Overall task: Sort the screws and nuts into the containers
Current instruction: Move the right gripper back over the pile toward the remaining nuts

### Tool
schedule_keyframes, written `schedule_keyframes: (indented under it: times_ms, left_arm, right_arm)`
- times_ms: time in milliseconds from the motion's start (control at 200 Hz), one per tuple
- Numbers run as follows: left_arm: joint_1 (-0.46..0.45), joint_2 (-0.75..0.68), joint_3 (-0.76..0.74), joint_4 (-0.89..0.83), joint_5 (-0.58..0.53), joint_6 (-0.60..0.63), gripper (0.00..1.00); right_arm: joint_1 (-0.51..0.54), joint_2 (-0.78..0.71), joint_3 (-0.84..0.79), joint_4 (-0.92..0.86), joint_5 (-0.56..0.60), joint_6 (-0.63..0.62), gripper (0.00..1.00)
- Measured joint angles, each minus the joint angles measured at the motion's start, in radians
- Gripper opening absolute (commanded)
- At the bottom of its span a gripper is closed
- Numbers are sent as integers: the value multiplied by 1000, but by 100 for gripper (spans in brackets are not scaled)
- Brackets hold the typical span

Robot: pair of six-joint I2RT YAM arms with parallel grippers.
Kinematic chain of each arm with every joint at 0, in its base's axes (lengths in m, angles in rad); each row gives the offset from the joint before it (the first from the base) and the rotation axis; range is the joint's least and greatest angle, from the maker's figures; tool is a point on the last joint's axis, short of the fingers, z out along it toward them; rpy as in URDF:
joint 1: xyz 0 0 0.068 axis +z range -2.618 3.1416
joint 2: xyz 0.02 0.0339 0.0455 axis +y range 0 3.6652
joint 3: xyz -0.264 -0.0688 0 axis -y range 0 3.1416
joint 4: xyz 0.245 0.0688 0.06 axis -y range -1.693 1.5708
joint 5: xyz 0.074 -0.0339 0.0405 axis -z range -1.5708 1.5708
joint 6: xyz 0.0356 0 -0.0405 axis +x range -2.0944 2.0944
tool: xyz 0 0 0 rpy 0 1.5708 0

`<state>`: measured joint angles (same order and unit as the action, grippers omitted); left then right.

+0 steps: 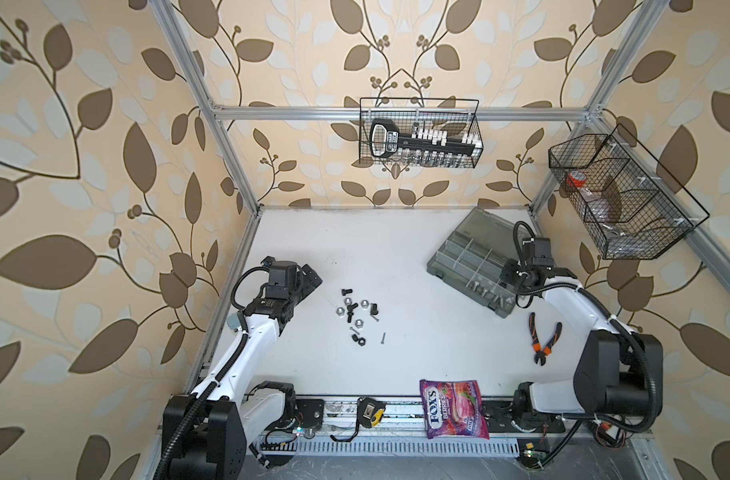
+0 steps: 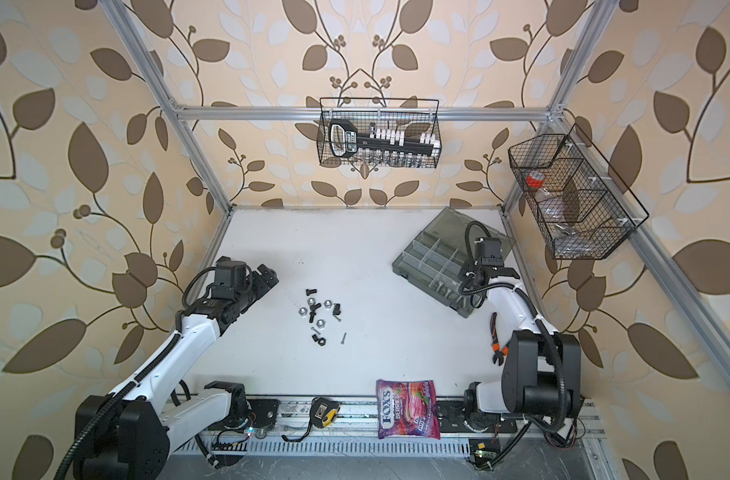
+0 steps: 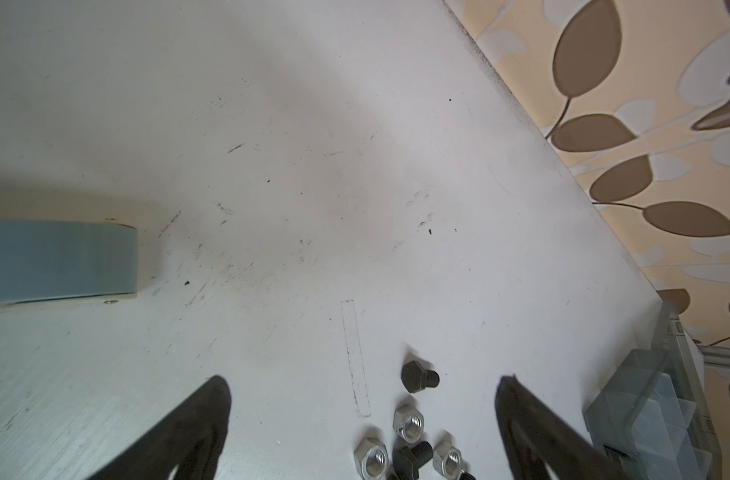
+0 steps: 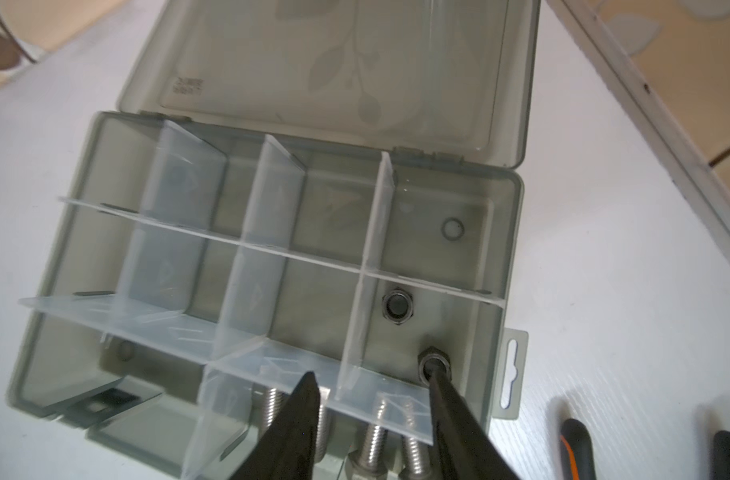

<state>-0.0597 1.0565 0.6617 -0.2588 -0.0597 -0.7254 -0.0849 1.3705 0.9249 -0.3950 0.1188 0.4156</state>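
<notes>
The right pincer (image 4: 371,370) hangs released over the organizer box (image 4: 515,232) near the far right corner of the table (image 1: 396,257), two nuts (image 4: 397,308) lying in its end compartment. The left pincer (image 3: 363,380) gapes empty beside loose screws (image 1: 347,292) mid-table.

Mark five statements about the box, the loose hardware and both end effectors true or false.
1. The lid of the box stands open. True.
2. The pliers lie inside the box. False: they lie on the table beside it.
3. The left end effector grips a black screw. False: its jaws are wide open and empty, above the table next to the loose screws and nuts.
4. The silver bolts and the nuts in the box lie in separate compartments. True.
5. The right end effector is over the box with its jaws apart. True.
</notes>
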Motion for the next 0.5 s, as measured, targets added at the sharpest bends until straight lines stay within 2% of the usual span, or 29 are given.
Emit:
schedule_keyframes:
  times_ms: [110, 205, 340, 500]
  left_arm:
    - [0, 0, 0, 0, 0, 0, 99]
    - [0, 0, 0, 0, 1, -1, 99]
    - [0, 0, 0, 0, 1, -7, 99]
    - [0, 0, 0, -5, 1, -12, 99]
  right_arm:
    - [114, -62, 3, -12, 10, -6, 47]
    - [255, -72, 13, -29, 23, -8, 47]
    - [492, -51, 34, -55, 40, 0, 46]
    - [780, 39, 89, -57, 37, 2, 44]
